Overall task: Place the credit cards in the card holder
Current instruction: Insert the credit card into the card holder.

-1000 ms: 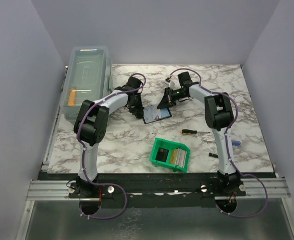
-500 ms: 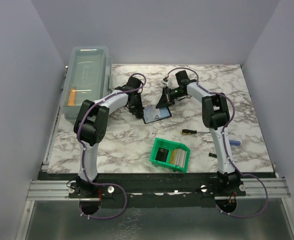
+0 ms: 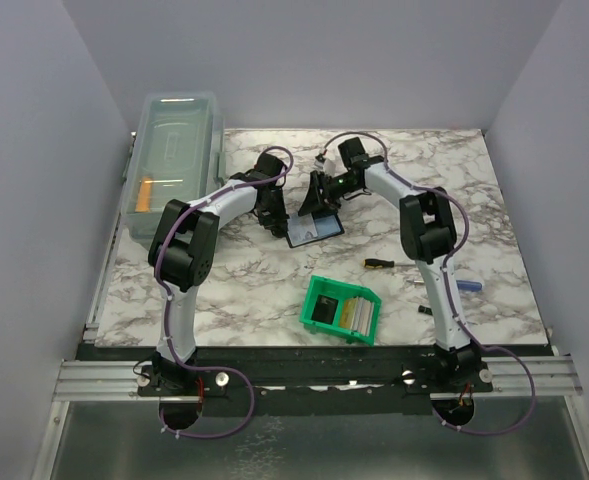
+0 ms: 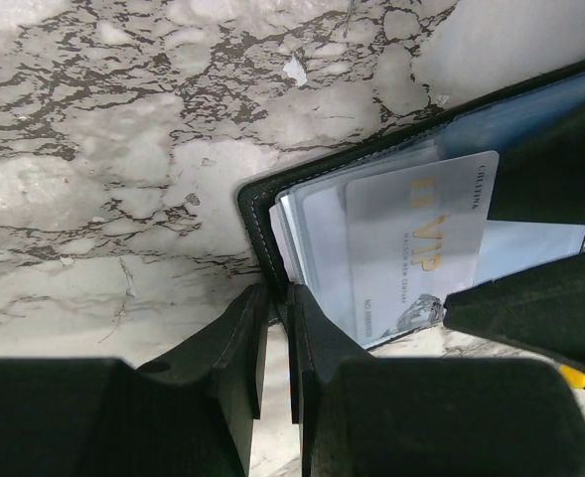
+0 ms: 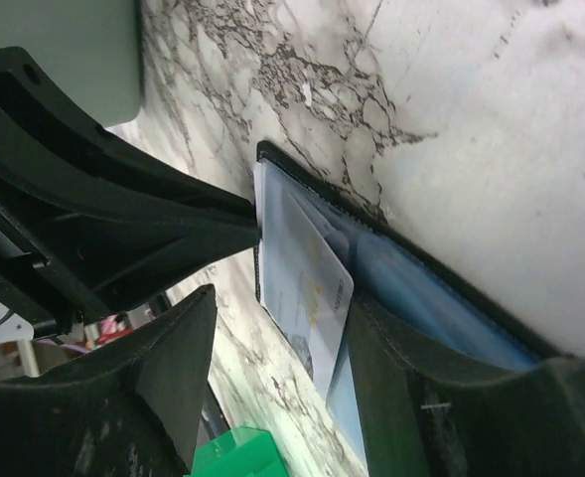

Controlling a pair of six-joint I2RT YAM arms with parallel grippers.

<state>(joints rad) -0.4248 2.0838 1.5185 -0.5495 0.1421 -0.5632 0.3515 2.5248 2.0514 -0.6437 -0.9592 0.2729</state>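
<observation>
The card holder [image 3: 314,229] lies open on the marble, black with a blue-grey inner face. My left gripper [image 3: 274,221] is shut on its corner edge [image 4: 260,221], the fingers pinching the black rim in the left wrist view [image 4: 277,298]. A silver credit card [image 4: 411,248] marked VIP sits partly inside a sleeve. My right gripper [image 3: 323,194] stands open around that card [image 5: 307,288], whose edge is beside the right-hand finger [image 5: 391,368]. More credit cards, a dark one [image 3: 324,307] and a cream one [image 3: 355,313], rest in the green bin.
The green bin [image 3: 343,322] sits near the front centre. A clear lidded box [image 3: 174,160] stands at the back left. Screwdrivers [image 3: 384,264] lie on the right by the right arm. The walls close in the table on three sides.
My right gripper's jaws have opened and let go of the silver card, and the wrist has shifted a little left toward the holder. The left gripper has kept its grip.
</observation>
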